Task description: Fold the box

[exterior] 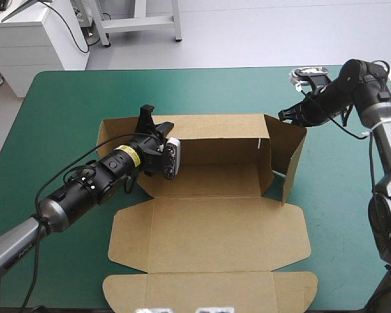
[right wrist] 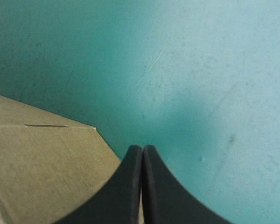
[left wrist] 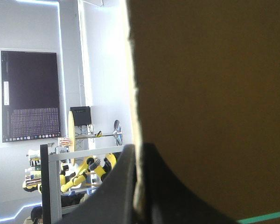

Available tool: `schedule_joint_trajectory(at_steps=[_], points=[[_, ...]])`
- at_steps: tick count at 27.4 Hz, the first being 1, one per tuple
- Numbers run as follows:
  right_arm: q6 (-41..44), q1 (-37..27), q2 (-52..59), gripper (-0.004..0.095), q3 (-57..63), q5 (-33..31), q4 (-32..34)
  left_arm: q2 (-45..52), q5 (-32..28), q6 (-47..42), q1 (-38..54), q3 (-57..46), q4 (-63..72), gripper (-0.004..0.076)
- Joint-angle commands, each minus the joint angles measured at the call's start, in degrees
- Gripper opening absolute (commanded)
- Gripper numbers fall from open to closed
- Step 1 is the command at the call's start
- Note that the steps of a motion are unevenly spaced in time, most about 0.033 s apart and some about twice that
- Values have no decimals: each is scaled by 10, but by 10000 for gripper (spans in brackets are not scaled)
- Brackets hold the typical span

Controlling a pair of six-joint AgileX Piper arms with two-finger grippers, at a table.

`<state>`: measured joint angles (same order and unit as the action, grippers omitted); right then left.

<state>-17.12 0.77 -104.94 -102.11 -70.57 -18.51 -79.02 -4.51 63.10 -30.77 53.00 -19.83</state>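
Standing half-raised mid-surface [exterior: 65, 104], the light, stiff brown box [exterior: 208, 228] is best gripped by its wall edges: left pincer [exterior: 153, 124] clamps the rear wall, right pincer [exterior: 288, 115] is clenched beside the right wall

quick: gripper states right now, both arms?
Left gripper: shut on the box, pinching the edge of a raised wall.
Right gripper: shut, holding nothing; the box lies beside it.

The left arm [exterior: 98, 179] hides the box [exterior: 208, 228] wall at nine o'clock; the left gripper [exterior: 148, 116] is in plain sight.
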Motion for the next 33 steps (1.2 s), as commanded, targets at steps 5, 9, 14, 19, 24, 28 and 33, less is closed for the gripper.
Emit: schedule_joint_trajectory(at_steps=[5,9,14,19,24,28,33], points=[[-19,-2,45,-19,22,-8,-37,17,-4,-22,-3,15,3,-8],[-45,-2,56,-19,60,3,-64,18,22,-20,-22,15,1,-8],[-62,-2,86,-17,110,37,-76,18,45,-21,-35,15,4,-8],[-99,-2,133,-17,177,81,-101,24,60,-19,-35,15,5,-8],[-140,-2,177,-17,244,140,-119,36,86,-20,-35,15,6,-8],[-200,-2,200,-17,294,172,-156,35,95,-20,-35,15,7,-8],[-310,-2,237,-17,378,235,-226,35,138,-21,-35,15,7,-8]])
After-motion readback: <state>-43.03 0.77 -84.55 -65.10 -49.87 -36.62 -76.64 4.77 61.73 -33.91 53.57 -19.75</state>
